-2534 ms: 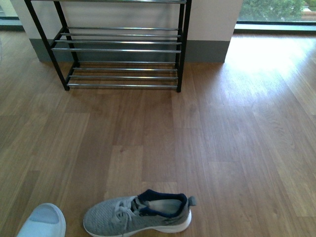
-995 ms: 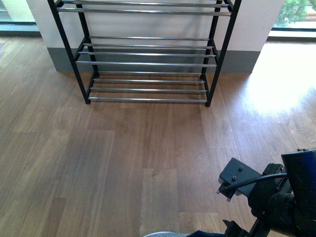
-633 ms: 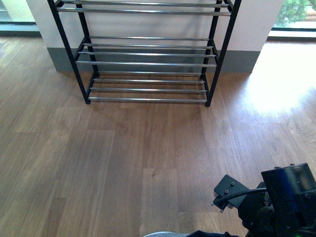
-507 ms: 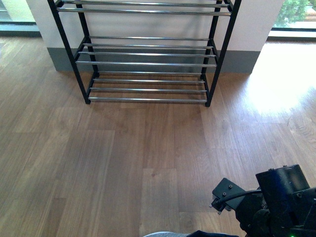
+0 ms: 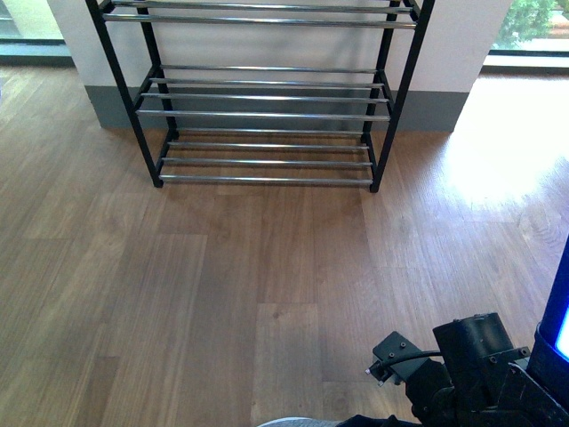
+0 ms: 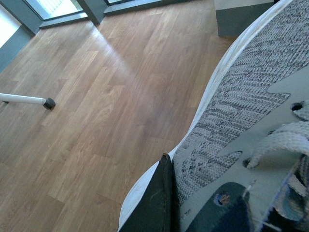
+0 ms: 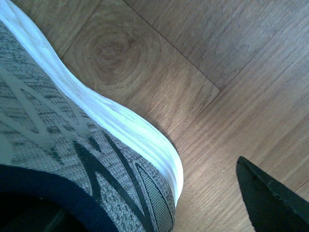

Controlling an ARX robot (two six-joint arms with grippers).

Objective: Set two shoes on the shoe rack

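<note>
Closest in, the right gripper (image 7: 154, 222) stands wide. Its one visible finger (image 7: 270, 203) hangs over the bare floor (image 7: 231, 72), just outside the white sole of the right-hand shoe (image 7: 72, 145), with a gap between them. The shoe's navy collar sits inward of that finger. If the jaws close from here they may catch only the sole's rounded edge, and the shoe could squirt sideways or twist as it lifts. Going lower risks scraping the fingertip on the boards.

At the left gripper (image 6: 193, 212), a black finger (image 6: 159, 203) lies against the grey knit side of the left-hand shoe (image 6: 251, 96), close to the laces. The jaws are clamped. A hold on soft knit alone would let the shoe droop or swing.

Further out from the left gripper, a white pole (image 6: 24, 99) with a black foot rests on the floor.

Far ahead of the right arm (image 5: 471, 374) stands the rack (image 5: 267, 116). Its thin bars have gaps between them, so a tilted shoe could snag or tip through.
</note>
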